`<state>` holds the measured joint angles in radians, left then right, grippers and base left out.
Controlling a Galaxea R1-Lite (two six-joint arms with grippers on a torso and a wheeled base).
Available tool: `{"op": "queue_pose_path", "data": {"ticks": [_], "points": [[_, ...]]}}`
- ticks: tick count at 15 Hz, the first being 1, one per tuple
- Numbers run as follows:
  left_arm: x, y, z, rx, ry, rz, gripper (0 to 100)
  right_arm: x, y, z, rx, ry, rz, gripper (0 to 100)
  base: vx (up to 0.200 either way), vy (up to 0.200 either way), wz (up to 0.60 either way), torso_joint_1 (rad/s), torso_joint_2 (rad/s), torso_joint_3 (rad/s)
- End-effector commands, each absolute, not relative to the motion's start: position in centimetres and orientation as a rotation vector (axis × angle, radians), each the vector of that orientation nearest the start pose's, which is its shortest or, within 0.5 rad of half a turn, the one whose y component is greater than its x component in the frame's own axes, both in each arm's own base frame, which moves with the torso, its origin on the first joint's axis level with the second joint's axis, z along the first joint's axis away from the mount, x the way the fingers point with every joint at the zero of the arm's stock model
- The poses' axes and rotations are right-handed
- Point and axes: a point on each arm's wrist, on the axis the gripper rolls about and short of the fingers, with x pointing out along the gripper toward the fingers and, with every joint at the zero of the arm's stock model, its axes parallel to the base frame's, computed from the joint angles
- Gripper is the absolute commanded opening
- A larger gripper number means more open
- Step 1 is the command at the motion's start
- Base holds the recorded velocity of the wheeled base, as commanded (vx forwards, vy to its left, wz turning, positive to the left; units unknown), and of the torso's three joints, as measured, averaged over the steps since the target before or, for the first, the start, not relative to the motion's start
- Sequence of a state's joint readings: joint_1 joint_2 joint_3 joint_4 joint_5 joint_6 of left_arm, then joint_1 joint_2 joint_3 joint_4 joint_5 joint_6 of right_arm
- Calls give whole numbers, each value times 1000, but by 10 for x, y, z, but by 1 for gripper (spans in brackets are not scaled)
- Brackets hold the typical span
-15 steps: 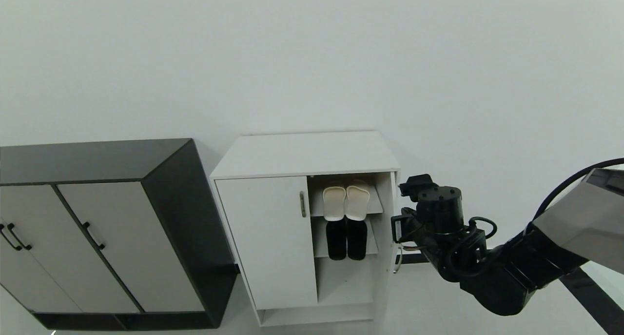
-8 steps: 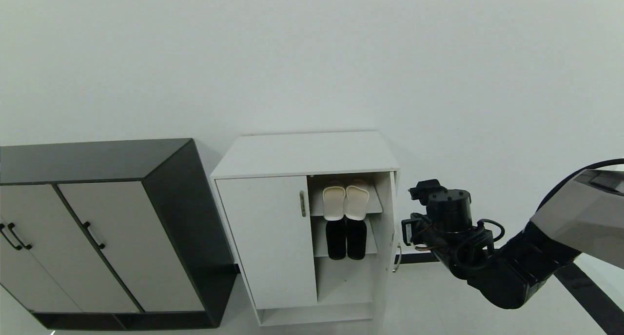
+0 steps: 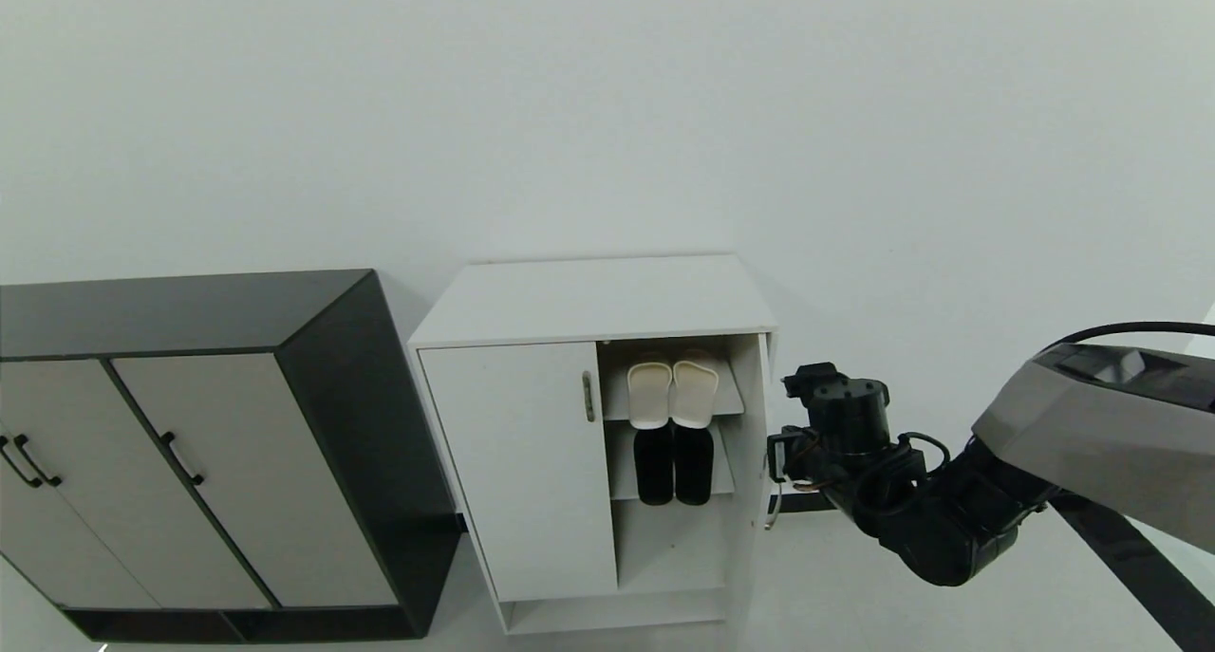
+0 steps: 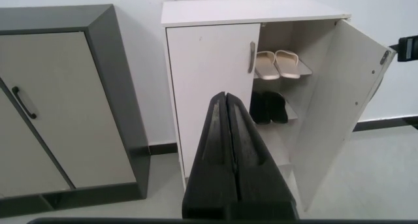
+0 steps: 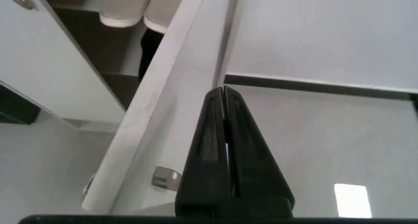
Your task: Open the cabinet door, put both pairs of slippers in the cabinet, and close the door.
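Observation:
The white cabinet (image 3: 588, 301) has its left door (image 3: 517, 462) closed and its right door (image 3: 759, 415) swung out, edge-on in the head view. White slippers (image 3: 674, 394) lie on the top shelf and black slippers (image 3: 674, 462) on the shelf below. My right gripper (image 3: 774, 460) is shut and sits at the outer face of the open door (image 5: 147, 126), above its metal handle (image 5: 163, 178). Whether it touches the door I cannot tell. My left gripper (image 4: 226, 98) is shut on nothing, well back from the cabinet front (image 4: 209, 87).
A black cabinet (image 3: 237, 424) with grey doors stands right beside the white one on its left. The wall is directly behind both. Bare floor (image 3: 854, 595) lies to the right of the open door, under my right arm.
My right gripper drew away to the right of the open door, then came back to its outer face, a little lower than before. The door has hardly moved.

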<state>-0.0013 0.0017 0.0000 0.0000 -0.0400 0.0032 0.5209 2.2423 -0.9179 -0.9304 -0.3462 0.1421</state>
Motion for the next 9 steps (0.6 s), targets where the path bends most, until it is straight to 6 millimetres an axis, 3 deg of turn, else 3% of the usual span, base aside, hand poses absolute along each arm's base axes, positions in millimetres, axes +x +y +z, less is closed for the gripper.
{"op": "queue_pose_path", "data": {"ticks": [1,4,9], "points": [[-23,-1,76,3,1,-41,0,346,201,41,5,375,186,0,0,0,0,0,0,0],[-23,-1,76,3,1,-41,0,344,212,49,114,327,282,0,0,0,0,0,0,0],[-23,-1,76,3,1,-41,0,327,203,48,120,324,351,0,0,0,0,0,0,0]]}}
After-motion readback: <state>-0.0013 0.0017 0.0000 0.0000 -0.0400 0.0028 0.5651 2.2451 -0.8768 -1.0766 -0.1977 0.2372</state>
